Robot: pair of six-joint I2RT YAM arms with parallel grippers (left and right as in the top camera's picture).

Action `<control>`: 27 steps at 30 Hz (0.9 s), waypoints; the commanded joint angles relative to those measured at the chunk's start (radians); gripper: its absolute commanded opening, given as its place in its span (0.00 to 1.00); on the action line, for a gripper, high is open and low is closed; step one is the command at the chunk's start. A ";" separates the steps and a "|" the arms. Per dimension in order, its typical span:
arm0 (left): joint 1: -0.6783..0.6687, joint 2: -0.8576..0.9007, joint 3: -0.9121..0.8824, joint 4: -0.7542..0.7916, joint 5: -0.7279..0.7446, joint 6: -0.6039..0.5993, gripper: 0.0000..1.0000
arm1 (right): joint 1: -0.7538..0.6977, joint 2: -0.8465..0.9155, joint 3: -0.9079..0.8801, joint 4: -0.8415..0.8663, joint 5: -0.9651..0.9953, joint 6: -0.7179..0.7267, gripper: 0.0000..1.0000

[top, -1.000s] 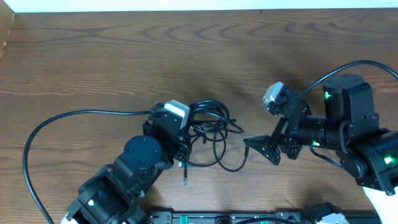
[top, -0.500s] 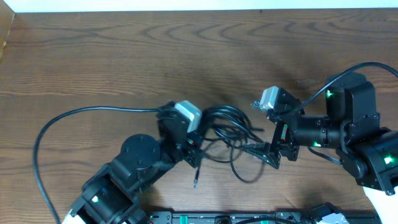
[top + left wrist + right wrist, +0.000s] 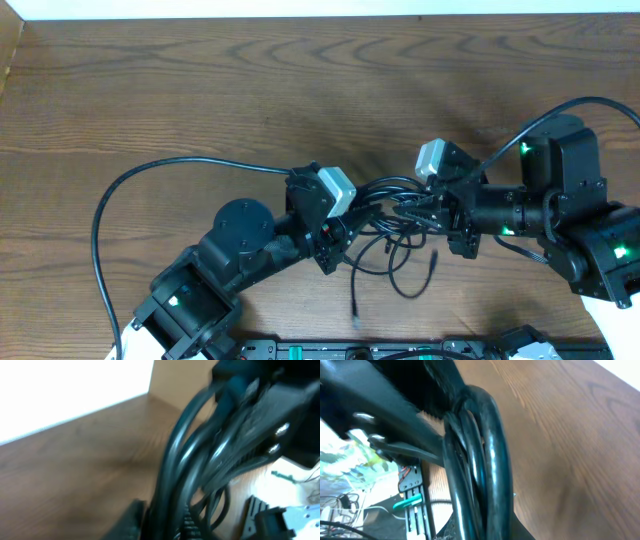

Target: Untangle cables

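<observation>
Black cables [image 3: 383,207], brown wood-grain table [image 3: 200,90]

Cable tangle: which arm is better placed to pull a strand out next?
Right, likely: the right gripper is shut on the cables at the tangle's side; whether the left gripper holds anything is unclear.

This was a robotics lab bench, not a home or a shop. Two black jointed robot arms, the left arm [image 3: 240,235] and the right arm [image 3: 570,200], stood at a bare wood-grain worktop [image 3: 200,90]. Small green status lights [image 3: 524,152] glowed on their housings, and a pale camera module [image 3: 335,185] sat at each wrist. A black equipment rail [image 3: 400,350] ran along the near edge. The right wrist view caught blurred loose wiring and a green connector [image 3: 407,502].
</observation>
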 commanded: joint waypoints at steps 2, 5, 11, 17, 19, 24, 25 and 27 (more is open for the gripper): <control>-0.001 -0.020 0.006 0.014 0.016 0.022 0.57 | -0.003 0.004 0.013 -0.005 0.079 0.023 0.01; -0.001 -0.020 0.006 0.007 -0.013 0.016 0.98 | -0.003 0.004 0.013 -0.001 0.184 0.117 0.01; -0.001 -0.020 0.006 0.009 -0.080 -0.095 0.98 | -0.003 0.003 0.013 0.016 0.252 0.222 0.01; -0.001 -0.016 0.006 0.008 -0.079 -0.190 0.98 | -0.003 0.003 0.013 0.051 0.243 0.278 0.01; -0.001 -0.012 0.006 0.008 -0.079 -0.229 0.98 | -0.003 0.003 0.013 0.051 0.232 0.294 0.01; -0.002 0.014 0.006 0.009 -0.076 -0.371 0.98 | -0.002 0.003 0.013 0.053 0.226 0.338 0.01; -0.002 0.021 0.006 0.009 -0.073 -0.390 0.98 | -0.002 0.003 0.013 0.055 0.226 0.338 0.01; -0.008 0.038 0.006 0.018 -0.047 -0.402 0.98 | -0.002 0.003 0.013 0.056 0.226 0.338 0.01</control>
